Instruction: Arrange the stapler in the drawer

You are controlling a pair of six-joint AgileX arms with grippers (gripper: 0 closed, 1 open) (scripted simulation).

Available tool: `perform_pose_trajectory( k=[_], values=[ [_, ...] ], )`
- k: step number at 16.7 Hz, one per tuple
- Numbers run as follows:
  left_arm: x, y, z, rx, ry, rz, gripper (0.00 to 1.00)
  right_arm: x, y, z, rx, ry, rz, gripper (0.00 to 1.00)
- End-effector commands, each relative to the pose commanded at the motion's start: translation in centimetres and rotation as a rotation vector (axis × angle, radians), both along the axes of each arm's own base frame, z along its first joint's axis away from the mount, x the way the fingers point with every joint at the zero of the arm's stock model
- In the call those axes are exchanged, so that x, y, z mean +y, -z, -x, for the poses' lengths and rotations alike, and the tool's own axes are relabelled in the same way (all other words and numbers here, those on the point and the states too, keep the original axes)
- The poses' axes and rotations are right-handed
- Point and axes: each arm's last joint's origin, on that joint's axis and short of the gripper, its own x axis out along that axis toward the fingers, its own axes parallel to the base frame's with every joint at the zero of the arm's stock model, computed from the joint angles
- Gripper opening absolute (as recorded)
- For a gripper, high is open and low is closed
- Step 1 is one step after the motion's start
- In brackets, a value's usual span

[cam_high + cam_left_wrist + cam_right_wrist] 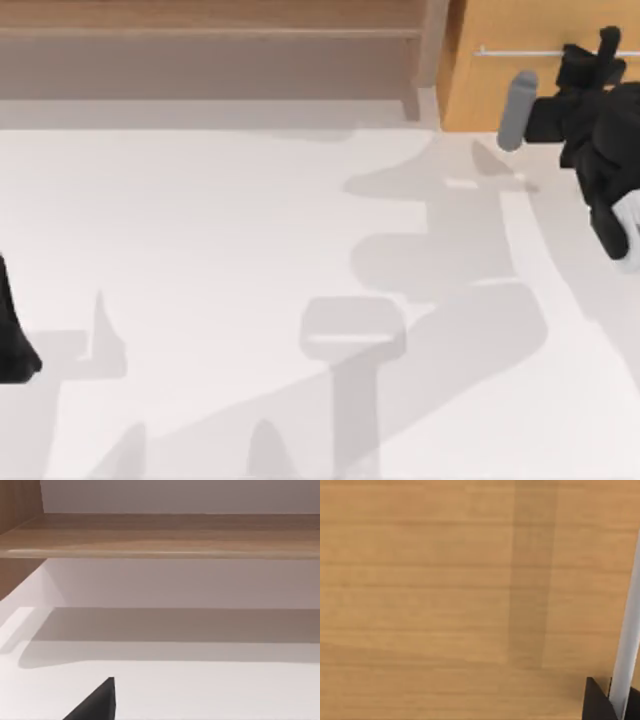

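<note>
The drawer [540, 90] stands at the table's back right, its light orange-tan wooden front facing me and its thin silver bar handle [520, 51] running across it. My right gripper [598, 48] is up against that front, shut on the handle. In the right wrist view the wooden front [445, 595] is very close, and the handle [626, 640] passes between two black fingertips [596, 702]. The stapler [460, 183] is not in sight. My left gripper [12, 345] is parked at the left edge.
A paler brown open shelf unit [210, 40] spans the back left, beside the drawer; its shelf board [160, 535] is seen from the left wrist. A grey square shadow patch [352, 328] lies mid-table. Arm shadows cross the white tabletop [200, 220].
</note>
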Motion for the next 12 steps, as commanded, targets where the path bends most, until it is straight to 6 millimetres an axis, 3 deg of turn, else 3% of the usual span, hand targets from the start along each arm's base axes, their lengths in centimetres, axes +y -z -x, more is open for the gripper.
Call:
perform_pose_trajectory(
  k=[9,12],
  values=[
    [0.0,0.0,0.0,0.0,0.0,0.0,1.0,0.0,0.0,0.0,0.0,0.0,0.0,0.98],
    [0.0,0.0,0.0,0.0,0.0,0.0,1.0,0.0,0.0,0.0,0.0,0.0,0.0,1.0]
  ],
)
